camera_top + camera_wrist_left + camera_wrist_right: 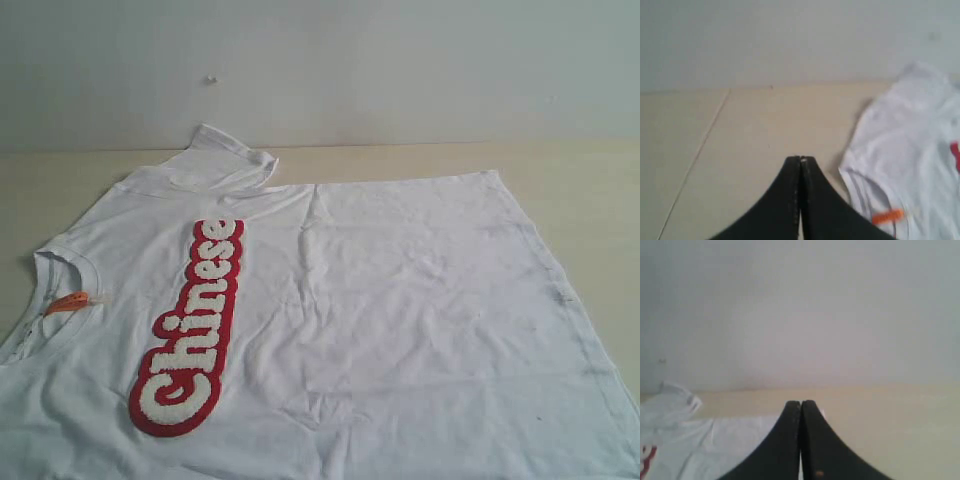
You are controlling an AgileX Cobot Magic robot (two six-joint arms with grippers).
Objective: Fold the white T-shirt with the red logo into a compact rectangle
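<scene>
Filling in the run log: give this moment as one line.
fold: not begun | white cotton T-shirt: spread out, unfolded, on beige table | left claw: shut, empty | right claw: shut, empty

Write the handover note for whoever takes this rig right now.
Left gripper: shut, empty, over bare table beside the collar.
Right gripper: shut, empty, high in the air, clear of the shirt.
T-shirt: spread face up on the table, logo showing, orange tag at the neck, far sleeve bunched.
Done: no fold yet.
Left: fold sleeves and sides in, then fold down to a compact rectangle.
</scene>
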